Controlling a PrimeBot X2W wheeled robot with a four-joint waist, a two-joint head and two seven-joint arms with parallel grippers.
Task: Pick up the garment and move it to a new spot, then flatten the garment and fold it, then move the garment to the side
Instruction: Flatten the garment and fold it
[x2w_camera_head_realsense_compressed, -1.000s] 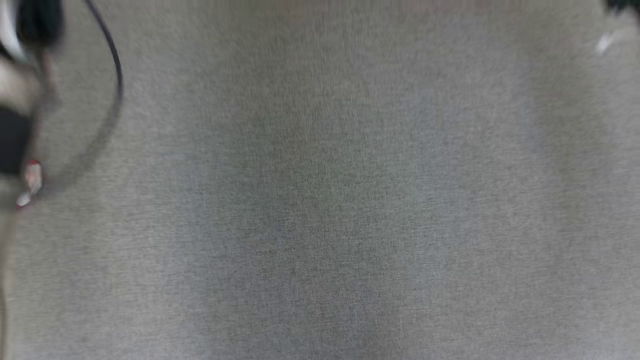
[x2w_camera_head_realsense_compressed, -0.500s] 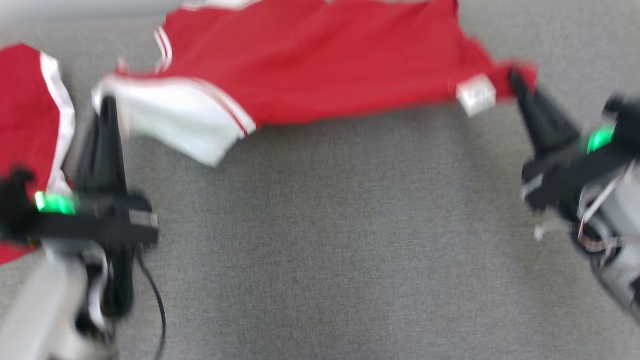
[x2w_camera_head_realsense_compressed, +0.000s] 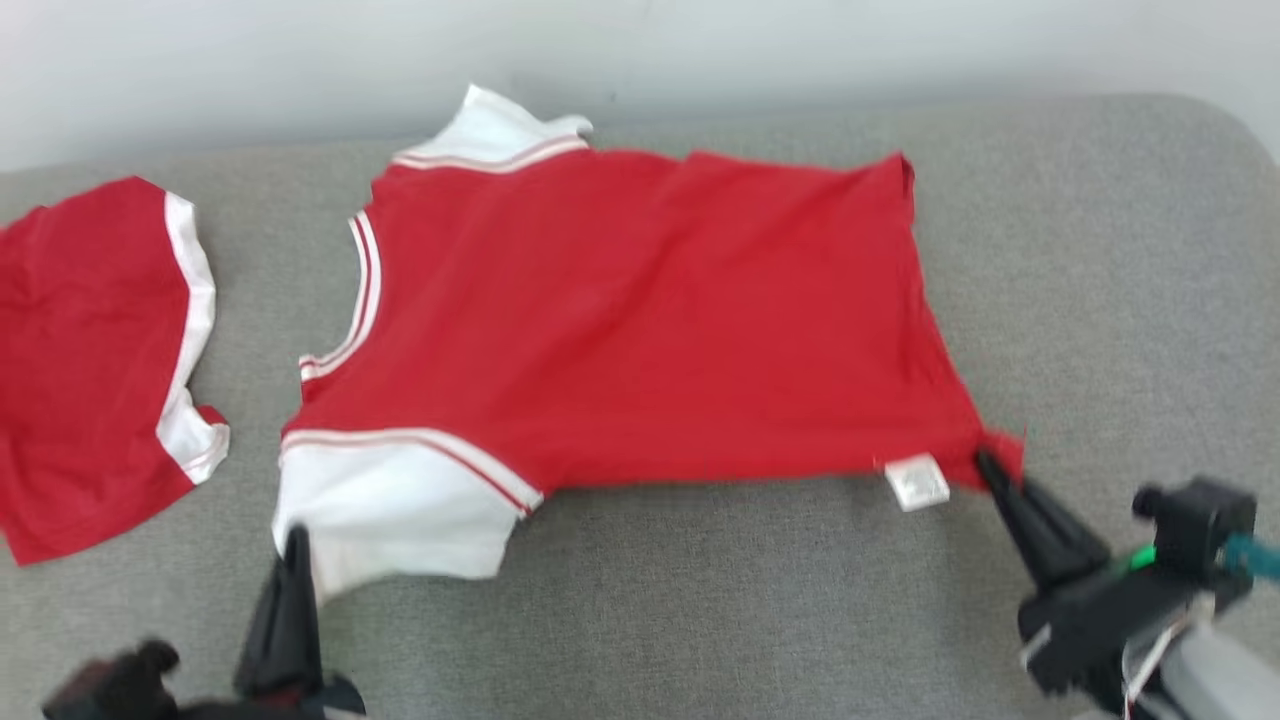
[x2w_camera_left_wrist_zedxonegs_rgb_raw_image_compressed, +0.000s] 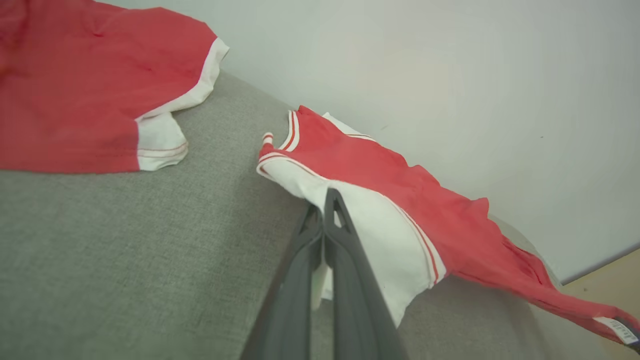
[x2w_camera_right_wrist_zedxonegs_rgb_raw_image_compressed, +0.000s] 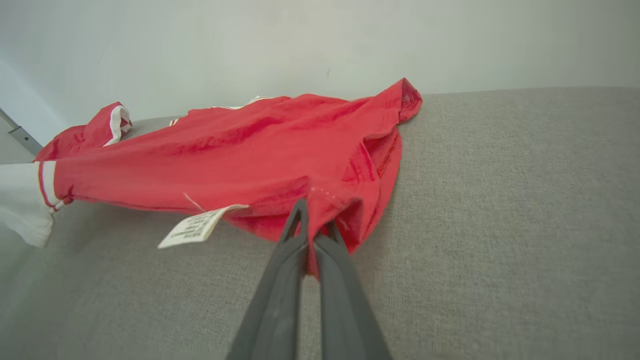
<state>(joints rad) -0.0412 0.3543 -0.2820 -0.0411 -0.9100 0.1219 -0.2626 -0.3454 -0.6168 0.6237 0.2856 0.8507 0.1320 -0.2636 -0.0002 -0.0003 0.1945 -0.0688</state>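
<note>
The garment (x2w_camera_head_realsense_compressed: 640, 320) is a red shirt with white sleeves, spread across the grey padded surface (x2w_camera_head_realsense_compressed: 700, 620). My left gripper (x2w_camera_head_realsense_compressed: 295, 540) is shut on the edge of its near white sleeve (x2w_camera_head_realsense_compressed: 400, 510). In the left wrist view the left gripper (x2w_camera_left_wrist_zedxonegs_rgb_raw_image_compressed: 325, 200) pinches that white cloth (x2w_camera_left_wrist_zedxonegs_rgb_raw_image_compressed: 380, 235). At the shirt's right, my right gripper (x2w_camera_head_realsense_compressed: 990, 470) is shut on the red hem corner beside a white label (x2w_camera_head_realsense_compressed: 917, 483). The right wrist view shows the right gripper (x2w_camera_right_wrist_zedxonegs_rgb_raw_image_compressed: 312, 210) with red hem (x2w_camera_right_wrist_zedxonegs_rgb_raw_image_compressed: 330, 200) bunched between its fingertips, which pull the garment (x2w_camera_right_wrist_zedxonegs_rgb_raw_image_compressed: 240, 145) taut.
A second red piece with white trim (x2w_camera_head_realsense_compressed: 90, 350) lies at the far left of the surface, also seen as the red piece (x2w_camera_left_wrist_zedxonegs_rgb_raw_image_compressed: 75, 90) in the left wrist view. A pale wall (x2w_camera_head_realsense_compressed: 640, 50) runs along the back edge. The surface rounds off at the right.
The head camera has swung, so the picture went from bare grey surface to the whole shirt. Both grippers stay shut on the garment.
</note>
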